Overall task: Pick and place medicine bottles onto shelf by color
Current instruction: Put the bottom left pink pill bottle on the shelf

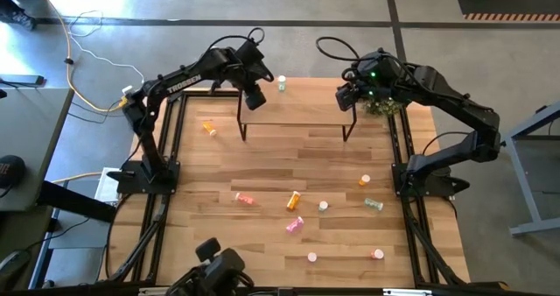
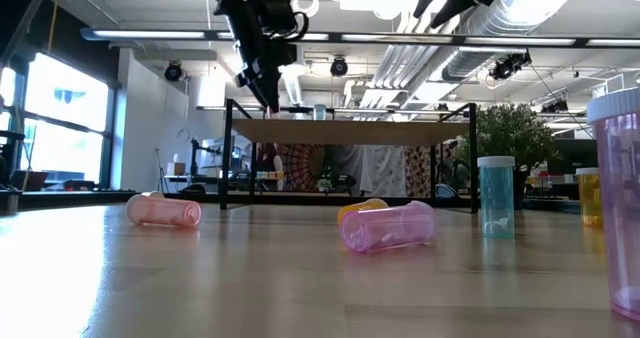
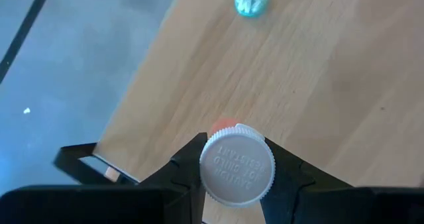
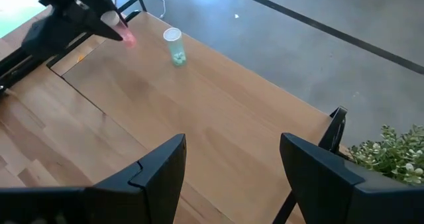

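Green bottle (image 1: 282, 85) stands on the shelf (image 1: 297, 112) beyond left pincer (image 3: 236, 174) gripping a red bottle (image 3: 222, 126).

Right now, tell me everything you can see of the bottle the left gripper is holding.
The held bottle is a small cylinder with a white ribbed cap bearing raised lettering; a sliver of red-orange translucent body shows behind the cap. The left gripper is shut on it just under the cap, one finger on each side. It hangs over the left end of the shelf, not touching the board.
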